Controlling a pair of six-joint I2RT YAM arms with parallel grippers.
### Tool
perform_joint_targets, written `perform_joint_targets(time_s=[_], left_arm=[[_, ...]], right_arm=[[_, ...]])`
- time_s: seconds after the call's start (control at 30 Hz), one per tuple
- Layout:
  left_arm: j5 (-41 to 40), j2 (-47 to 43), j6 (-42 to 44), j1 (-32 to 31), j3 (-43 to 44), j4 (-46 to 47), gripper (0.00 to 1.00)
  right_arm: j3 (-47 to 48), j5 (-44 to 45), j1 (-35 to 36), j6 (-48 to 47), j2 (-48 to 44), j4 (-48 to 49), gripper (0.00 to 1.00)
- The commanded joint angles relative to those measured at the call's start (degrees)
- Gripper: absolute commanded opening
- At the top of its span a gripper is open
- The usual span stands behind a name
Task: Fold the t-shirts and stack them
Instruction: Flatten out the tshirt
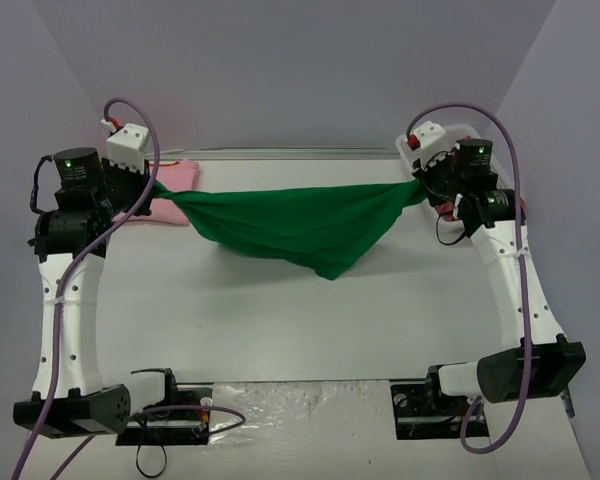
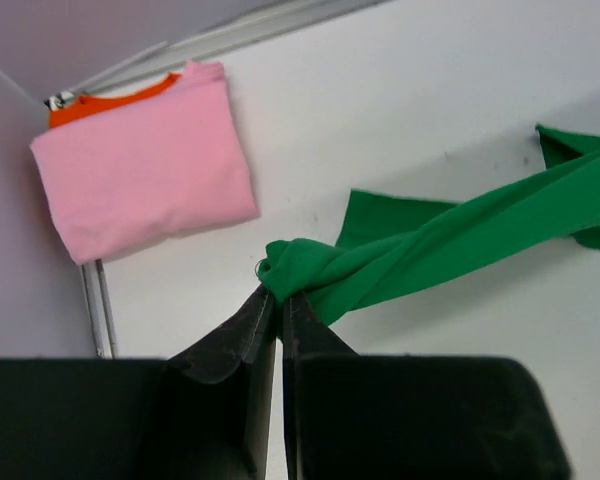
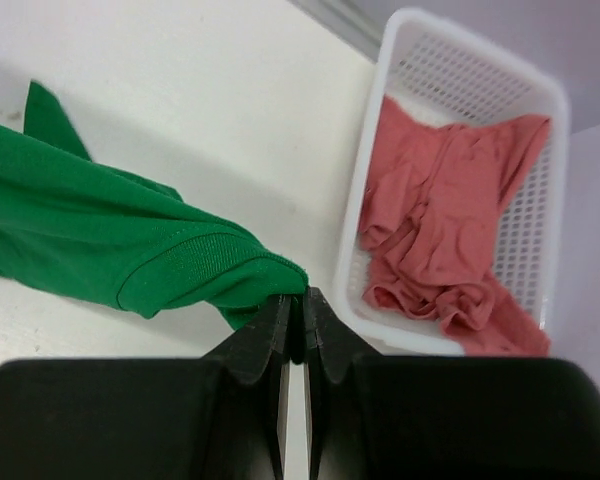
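The left gripper (image 2: 278, 300) and right gripper (image 3: 292, 300) each pinch one end of the green shirt (image 1: 290, 225), stretching it above the table (image 1: 280, 320). The pink shirt (image 2: 145, 185) lies folded on the orange shirt (image 2: 100, 105), while the red shirt (image 3: 450, 220) sits crumpled in the basket (image 3: 365, 210), so about half the job looks left.

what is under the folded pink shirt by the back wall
An orange shirt lies under the pink shirt; only a strip of it shows at the far edge. The rest is covered.

White table (image 1: 300, 320) bearing shirt stack (image 2: 145, 175), basket (image 3: 450, 75)
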Motion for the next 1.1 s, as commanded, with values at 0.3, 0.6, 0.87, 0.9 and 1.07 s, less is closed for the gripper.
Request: perform_joint_targets(time_s=[0.3,0.6,0.87,0.9,1.07], left_arm=[[-7.52,2.72,-6.44,0.89,3.87,11.46,0.02],[-7.43,2.29,-5.47,0.98,3.96,12.08,0.02],[-3.21,-5.18,-5.47,0.89,1.59,9.88,0.02],[-2.6,-7.1,-5.39,0.89,1.24,9.27,0.02],[-1.89,-11.25,-3.89,0.89,-0.87,5.05,0.02]], right_arm=[[13.58,7.06,-0.43,2.88,3.65,8.36,0.0],[12.27,5.57,-0.43,3.59,0.41,8.27,0.0],[4.71,2.76,-0.43,5.69,-11.72,7.05,0.0],[3.22,2.23,-0.43,5.87,-13.13,6.7,0.0],[1.01,1.87,-0.51,6.92,-20.52,4.32,0.0]])
